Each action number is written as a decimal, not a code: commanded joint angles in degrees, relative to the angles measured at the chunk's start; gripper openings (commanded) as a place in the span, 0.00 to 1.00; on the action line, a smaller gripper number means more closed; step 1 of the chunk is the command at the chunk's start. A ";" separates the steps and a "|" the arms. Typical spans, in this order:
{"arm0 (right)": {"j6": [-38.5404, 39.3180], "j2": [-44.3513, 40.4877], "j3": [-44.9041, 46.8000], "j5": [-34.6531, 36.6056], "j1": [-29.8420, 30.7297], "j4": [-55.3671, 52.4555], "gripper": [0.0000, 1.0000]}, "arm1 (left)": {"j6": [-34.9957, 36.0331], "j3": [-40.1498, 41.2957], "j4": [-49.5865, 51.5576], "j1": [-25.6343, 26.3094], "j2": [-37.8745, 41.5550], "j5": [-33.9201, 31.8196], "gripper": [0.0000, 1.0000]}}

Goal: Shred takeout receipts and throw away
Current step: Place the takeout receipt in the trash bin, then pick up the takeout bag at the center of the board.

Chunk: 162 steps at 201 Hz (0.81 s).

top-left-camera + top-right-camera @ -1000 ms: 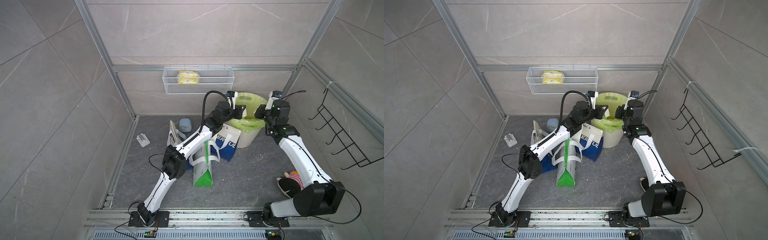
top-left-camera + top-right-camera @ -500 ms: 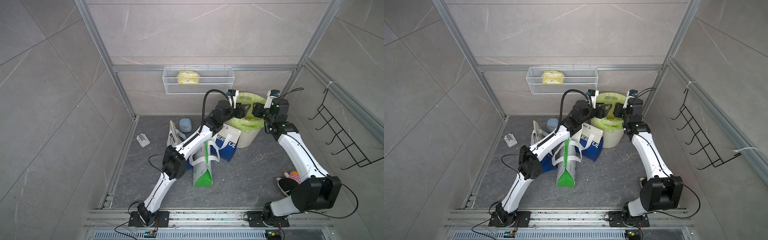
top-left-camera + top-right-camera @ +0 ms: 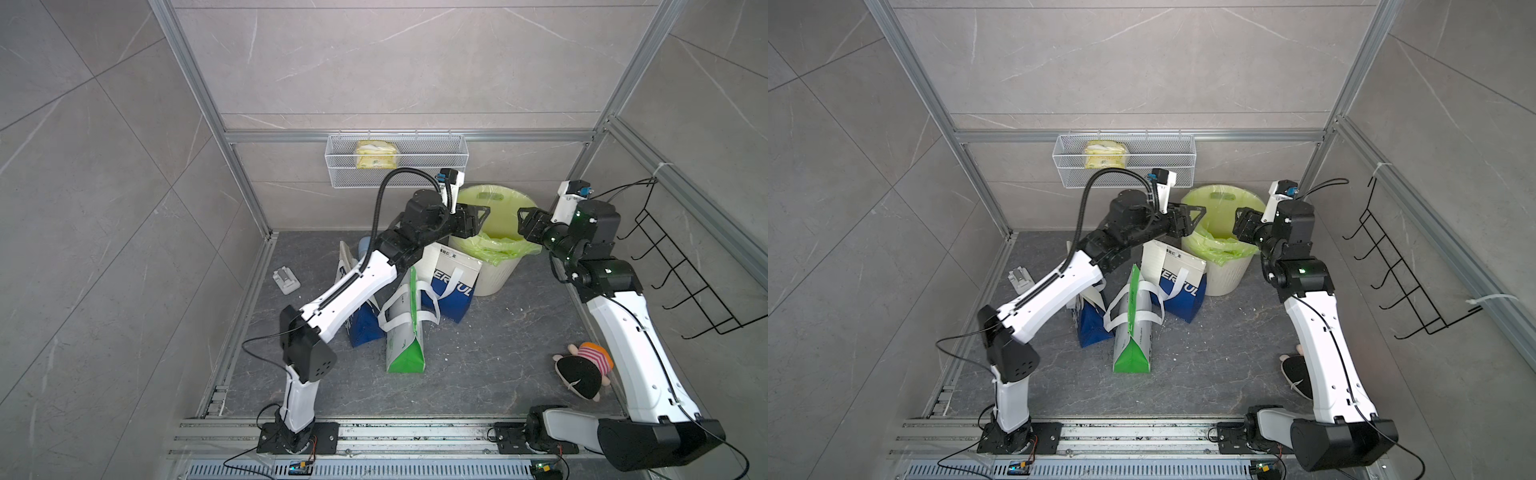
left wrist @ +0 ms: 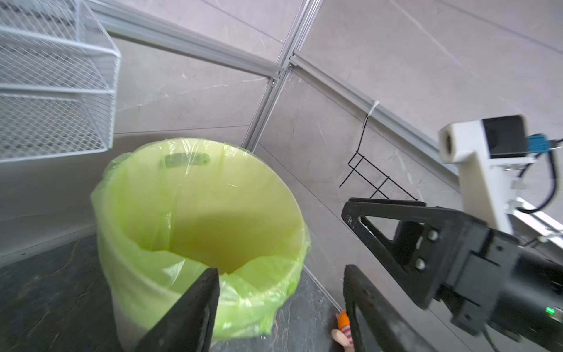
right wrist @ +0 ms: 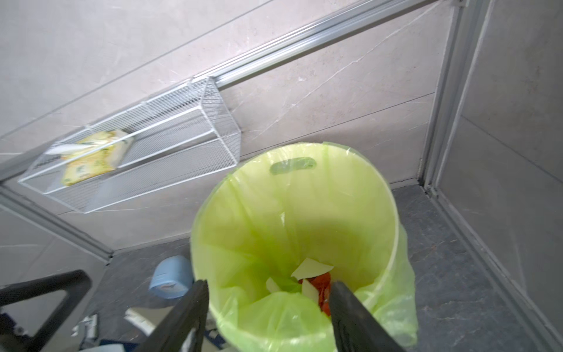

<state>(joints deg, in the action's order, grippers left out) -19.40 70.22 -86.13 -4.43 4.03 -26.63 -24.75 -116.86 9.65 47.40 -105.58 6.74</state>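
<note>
**While the left gripper (image 3: 482, 218) and right gripper (image 3: 521, 224) gape, receipt pieces (image 5: 310, 267) lie in the bin (image 3: 498, 274)**

In both top views the two face each other over the green-lined bin, which stands at the floor's back edge, and neither holds anything. The left wrist view shows the left gripper (image 4: 281, 269) spread wide just above the bin's rim. The right wrist view shows the right gripper (image 5: 268, 283) equally released, with the torn white receipt pieces resting at the bin's bottom.
</note>
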 commanded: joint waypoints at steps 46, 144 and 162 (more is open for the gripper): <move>-0.47 -7.51 7.95 -6.06 14.55 -6.73 0.65 | 6.52 13.24 25.76 0.15 26.33 -27.06 0.66; 0.97 -3.50 8.69 -2.40 38.62 -1.20 0.64 | -1.96 20.01 41.67 -17.54 24.67 -30.65 0.63; 2.21 -1.53 6.85 -0.59 42.85 -1.05 0.64 | -3.17 20.78 40.55 -19.55 22.79 -30.06 0.62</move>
<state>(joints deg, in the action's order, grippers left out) -19.42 66.54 -76.77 -8.12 42.48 -29.91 -24.88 -96.14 50.63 30.17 -81.56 -24.84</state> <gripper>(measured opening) 0.642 0.628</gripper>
